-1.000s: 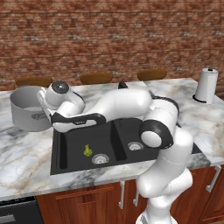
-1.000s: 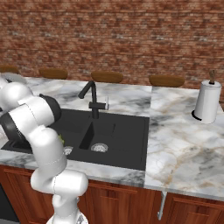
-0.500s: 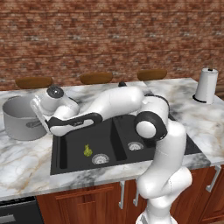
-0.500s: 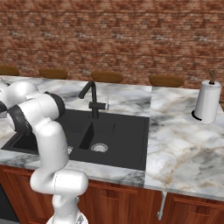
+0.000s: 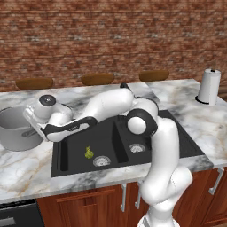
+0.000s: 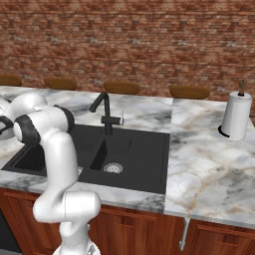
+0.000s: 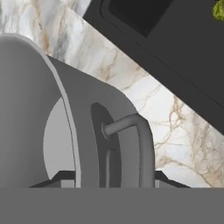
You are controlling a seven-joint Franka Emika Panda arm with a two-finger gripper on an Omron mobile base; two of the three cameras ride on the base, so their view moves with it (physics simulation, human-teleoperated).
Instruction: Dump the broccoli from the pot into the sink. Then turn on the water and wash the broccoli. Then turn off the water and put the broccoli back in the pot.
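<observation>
The grey metal pot (image 5: 13, 129) is held upright above the marble counter left of the sink (image 5: 177, 142). My gripper (image 5: 35, 127) is at the pot's right rim, shut across the wall and a loop handle (image 7: 136, 131). In the hand view the pot's wall (image 7: 26, 109) runs between the two dark finger tips, where the gripper (image 7: 109, 177) clamps it. The small yellow-green broccoli (image 5: 88, 152) lies on the floor of the sink's left basin, next to the silver drain (image 5: 101, 160). A bit of the broccoli (image 7: 218, 11) shows at the hand view's top right corner.
A black faucet (image 6: 103, 110) rises behind the sink (image 6: 144, 149). A paper towel roll (image 5: 209, 86) stands on the counter at the far right. Three brown wooden stool seats (image 5: 97, 79) line the back edge by the brick wall. My arm spans the sink's left basin.
The gripper has carried the pot leftward, away from the sink, and lower toward the counter. The broccoli has stayed where it was in the left basin.
</observation>
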